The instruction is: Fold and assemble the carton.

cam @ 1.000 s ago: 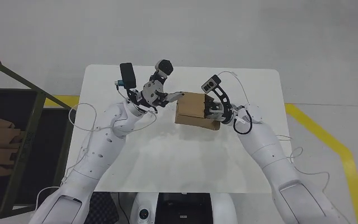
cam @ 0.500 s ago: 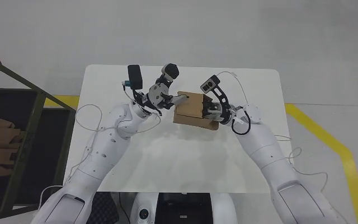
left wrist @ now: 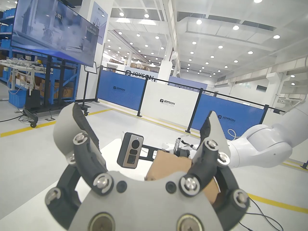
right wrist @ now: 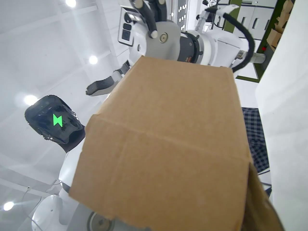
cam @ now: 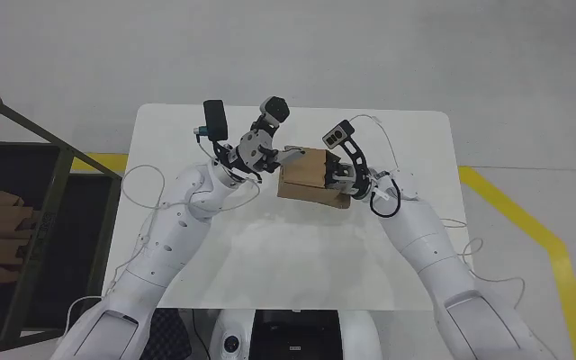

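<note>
A brown carton [cam: 306,174] hangs well above the white table [cam: 270,261], near its far middle. My right gripper [cam: 340,176] is at the carton's right end, shut on it; the carton [right wrist: 168,131] sits close before that wrist camera. My left gripper [cam: 284,131] is at the carton's left end, open wide, one finger [cam: 292,151] lying on the carton's upper left edge. In the left wrist view the open gripper [left wrist: 142,126] has nothing between its fingers, and the carton [left wrist: 170,167] sits behind its base. The right wrist view shows the left gripper [right wrist: 107,34] beyond the carton's far edge.
A dark cart [cam: 36,216] with flat cardboard pieces [cam: 11,229] stands left of the table. Yellow floor tape [cam: 513,211] runs to the right. The table's near half is bare white surface.
My left gripper has swung right and closer, bringing a finger onto the carton's upper left edge. The carton and my right gripper have shifted slightly left.
</note>
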Available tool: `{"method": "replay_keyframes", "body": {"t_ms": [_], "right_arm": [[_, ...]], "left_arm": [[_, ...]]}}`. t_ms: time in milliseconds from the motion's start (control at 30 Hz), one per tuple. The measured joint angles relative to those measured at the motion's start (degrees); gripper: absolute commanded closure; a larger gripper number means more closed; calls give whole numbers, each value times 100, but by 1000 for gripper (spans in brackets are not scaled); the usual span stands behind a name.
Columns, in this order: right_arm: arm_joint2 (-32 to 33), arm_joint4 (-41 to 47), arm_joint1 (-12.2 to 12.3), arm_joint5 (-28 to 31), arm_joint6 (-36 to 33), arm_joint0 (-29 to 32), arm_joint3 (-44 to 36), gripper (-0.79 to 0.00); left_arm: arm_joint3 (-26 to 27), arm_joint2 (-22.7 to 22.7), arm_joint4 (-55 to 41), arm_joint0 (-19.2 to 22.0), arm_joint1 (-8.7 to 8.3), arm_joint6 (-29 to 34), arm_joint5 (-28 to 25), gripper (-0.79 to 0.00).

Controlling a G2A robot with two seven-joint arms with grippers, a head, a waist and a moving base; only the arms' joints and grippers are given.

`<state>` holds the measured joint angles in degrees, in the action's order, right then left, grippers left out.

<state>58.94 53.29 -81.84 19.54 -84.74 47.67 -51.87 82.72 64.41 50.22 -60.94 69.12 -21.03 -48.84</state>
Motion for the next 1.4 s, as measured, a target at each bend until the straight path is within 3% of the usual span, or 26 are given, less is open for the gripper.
{"method": "replay_keyframes", "body": {"t_ms": [700, 1400], "right_arm": [[320, 87, 31, -163, -163, 125, -253, 0], [220, -521, 22, 18, 19, 72, -111, 0]], "left_arm": [[-336, 262, 655, -173, 6, -113, 296, -785], [-284, 271, 523, -199, 34, 53, 119, -785]]}}
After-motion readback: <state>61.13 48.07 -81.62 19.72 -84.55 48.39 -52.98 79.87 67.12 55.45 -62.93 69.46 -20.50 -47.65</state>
